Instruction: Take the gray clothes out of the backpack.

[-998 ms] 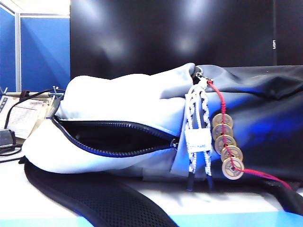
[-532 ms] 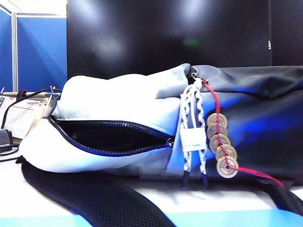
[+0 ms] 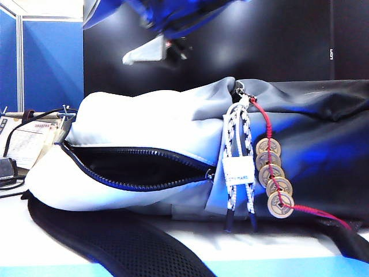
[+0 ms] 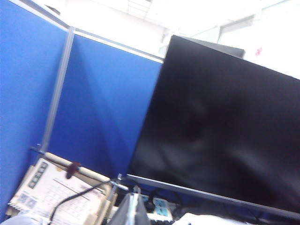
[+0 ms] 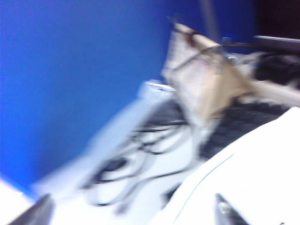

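The backpack (image 3: 155, 127) lies on its side, pale gray-white at the left and dark gray at the right. Its navy zipper (image 3: 138, 184) gapes open onto a dark inside. The gray clothes are hidden; I cannot make them out in that dark opening. My right gripper (image 3: 157, 52) hangs above the bag's pale end, reaching in from the top. In the blurred right wrist view it (image 5: 133, 215) stands open, one fingertip (image 5: 225, 212) over the backpack's white fabric (image 5: 262, 178). My left gripper (image 4: 133, 213) is shut on nothing, pointing at the monitor, away from the bag.
A black monitor (image 3: 259, 40) fills the background, with a blue partition (image 3: 52, 57) to its left. A desk calendar (image 3: 26, 144) and cables (image 3: 8, 176) sit beside the bag's open end. The black mesh strap (image 3: 115, 242) lies in front. A coin string (image 3: 275, 173) and braided cord (image 3: 237, 150) hang mid-bag.
An arm with its gripper has swung into the top of the exterior view, above the backpack's pale end. The backpack lies as before, zipper still open.
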Controlling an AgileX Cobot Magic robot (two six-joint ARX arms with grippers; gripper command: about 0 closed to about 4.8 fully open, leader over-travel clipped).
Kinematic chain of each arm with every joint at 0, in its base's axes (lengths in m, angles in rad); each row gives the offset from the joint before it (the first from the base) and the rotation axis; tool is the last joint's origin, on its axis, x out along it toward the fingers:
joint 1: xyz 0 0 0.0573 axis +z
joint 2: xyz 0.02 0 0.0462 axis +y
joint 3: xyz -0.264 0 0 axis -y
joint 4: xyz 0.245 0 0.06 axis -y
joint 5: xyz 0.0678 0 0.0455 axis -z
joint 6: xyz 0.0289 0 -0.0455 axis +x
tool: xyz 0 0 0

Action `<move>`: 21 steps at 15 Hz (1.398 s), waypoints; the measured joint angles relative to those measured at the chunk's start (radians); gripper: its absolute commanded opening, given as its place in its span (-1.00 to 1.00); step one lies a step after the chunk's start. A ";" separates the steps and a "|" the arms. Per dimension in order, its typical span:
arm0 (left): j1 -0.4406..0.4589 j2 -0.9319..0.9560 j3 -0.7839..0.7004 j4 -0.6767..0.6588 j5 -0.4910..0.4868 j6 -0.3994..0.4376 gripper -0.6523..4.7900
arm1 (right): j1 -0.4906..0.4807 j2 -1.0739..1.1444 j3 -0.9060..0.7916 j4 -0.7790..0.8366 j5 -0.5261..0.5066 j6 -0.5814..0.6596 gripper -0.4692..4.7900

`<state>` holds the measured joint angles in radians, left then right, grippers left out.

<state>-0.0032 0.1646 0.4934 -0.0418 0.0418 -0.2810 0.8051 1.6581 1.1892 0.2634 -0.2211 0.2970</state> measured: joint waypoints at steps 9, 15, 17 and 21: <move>0.000 0.000 0.000 -0.016 -0.001 0.016 -0.78 | 0.130 0.179 0.015 -0.035 0.443 -0.147 -0.24; 0.000 0.002 -0.002 -0.022 0.000 0.018 -0.78 | 0.102 0.193 0.077 -0.101 0.510 -0.138 -0.85; 0.000 0.002 -0.034 -0.022 0.009 0.019 -0.78 | 0.058 0.074 0.086 -0.124 0.508 -0.106 -0.85; 0.000 0.005 -0.199 0.032 0.200 0.012 -0.61 | -0.061 -0.198 0.083 -0.241 0.477 -0.087 -0.85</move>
<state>-0.0032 0.1692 0.2947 -0.0097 0.2413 -0.2687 0.7441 1.4597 1.2720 0.0219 0.2562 0.2100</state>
